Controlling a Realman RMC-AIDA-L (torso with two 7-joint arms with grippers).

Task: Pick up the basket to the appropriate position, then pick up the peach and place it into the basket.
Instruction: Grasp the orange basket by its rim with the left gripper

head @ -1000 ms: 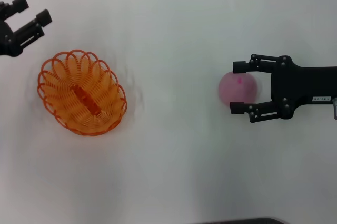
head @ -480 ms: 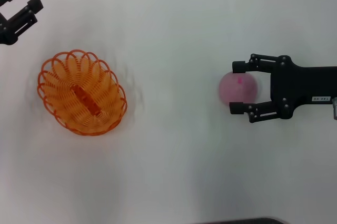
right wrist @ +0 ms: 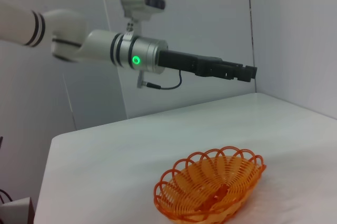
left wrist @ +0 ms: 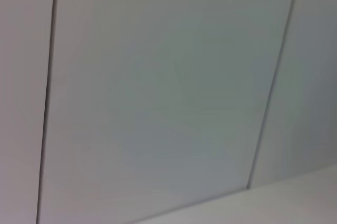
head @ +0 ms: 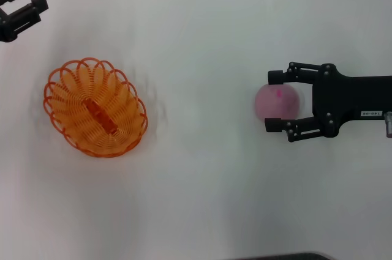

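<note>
At table's right, right hand level, fingers parted above the peach; left hand open, far-left.

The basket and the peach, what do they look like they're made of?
The basket: thin orange wire bent into loops, see-through, probably coated metal or plastic; a flat bar runs along its bottom. The peach, below the open fingers of the right gripper: pale pink with a matte, soft-looking skin and a magenta spot; whether it is real or fake cannot be told. The left gripper is open, up off the table.
</note>
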